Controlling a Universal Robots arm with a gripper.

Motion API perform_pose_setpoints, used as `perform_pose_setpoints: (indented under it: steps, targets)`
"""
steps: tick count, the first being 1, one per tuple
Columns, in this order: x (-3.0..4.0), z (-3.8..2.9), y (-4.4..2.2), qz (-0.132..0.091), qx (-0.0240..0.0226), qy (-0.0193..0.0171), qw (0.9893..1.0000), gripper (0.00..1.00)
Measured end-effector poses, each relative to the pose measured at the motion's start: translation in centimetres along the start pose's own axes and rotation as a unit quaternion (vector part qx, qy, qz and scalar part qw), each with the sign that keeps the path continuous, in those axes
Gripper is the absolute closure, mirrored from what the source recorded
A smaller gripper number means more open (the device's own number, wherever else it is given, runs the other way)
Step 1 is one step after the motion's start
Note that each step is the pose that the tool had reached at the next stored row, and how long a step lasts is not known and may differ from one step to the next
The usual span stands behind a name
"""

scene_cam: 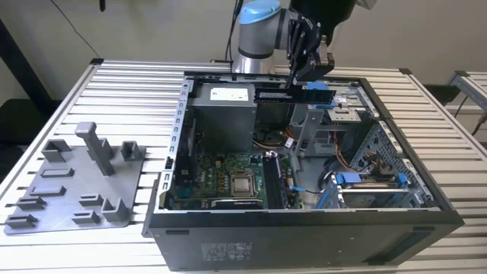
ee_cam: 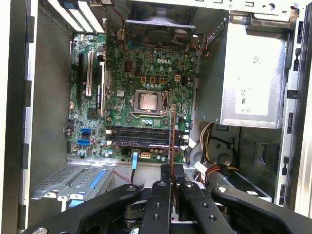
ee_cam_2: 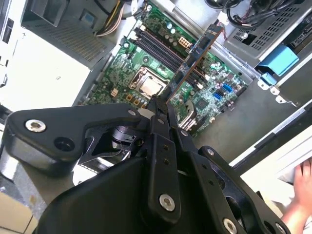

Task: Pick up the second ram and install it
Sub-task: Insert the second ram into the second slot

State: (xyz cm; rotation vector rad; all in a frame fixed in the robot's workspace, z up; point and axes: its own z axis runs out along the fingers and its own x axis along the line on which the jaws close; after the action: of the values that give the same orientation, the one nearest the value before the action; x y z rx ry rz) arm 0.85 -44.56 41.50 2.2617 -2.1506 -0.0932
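**One memory stick, pinched near its middle, held level above the open case**

- Surface (scene_cam: 114, 103), count one. Slatted metal; it carries everything listed below.
- Computer case (scene_cam: 304, 240), count one. It lies open side up, reaching from the surface's middle toward its edge on the exterior view's right.
- Fixture tray (scene_cam: 68, 200), count one. Grey plastic with several upright posts, lying flat by the surface's near corner on the exterior view's left, well apart from the end effector.
- Power supply (scene_cam: 220, 108), count one. A grey box in the part of the case toward the surface's far edge.
- Motherboard (ee_cam: 122, 73), count one. It lies on the case floor and carries a bank of parallel memory slots (ee_cam: 141, 137); I cannot settle how many.
- End effector (ee_cam_2: 163, 109), count one. It hangs over the case on the single arm, fingers pressed together near the middle of the stick.
- Second ram (ee_cam_2: 192, 61), count one. Clear of the board, it juts out to both sides of the fingertips, its long axis level and roughly parallel to the surface's far edge. The slots lie below it. By my reckoning the stick runs across them, not along them.
- Processor chip (ee_cam: 146, 101), count one. Square and silver, in its socket just beside the slots.
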Motion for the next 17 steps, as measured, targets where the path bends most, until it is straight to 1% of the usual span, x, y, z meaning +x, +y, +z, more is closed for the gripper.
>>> perform_pose_setpoints:
  steps: [6, 8, 12, 15, 17]
  targets:
    - [0.00, 0.00, 0.01, 0.000, 0.0000, 0.0000, 1.0000, 0.87]
    - [-0.01, 0.01, 0.01, 0.005, 0.0002, -0.0004, 1.0000, 0.87]
    - [0.00, 0.00, 0.01, 0.029, 0.0009, -0.0016, 0.9996, 0.87]
    - [0.00, 0.00, 0.01, 0.049, 0.0015, -0.0027, 0.9988, 0.87]
    - [0.00, 0.00, 0.01, 0.062, 0.0019, -0.0035, 0.9980, 0.87]
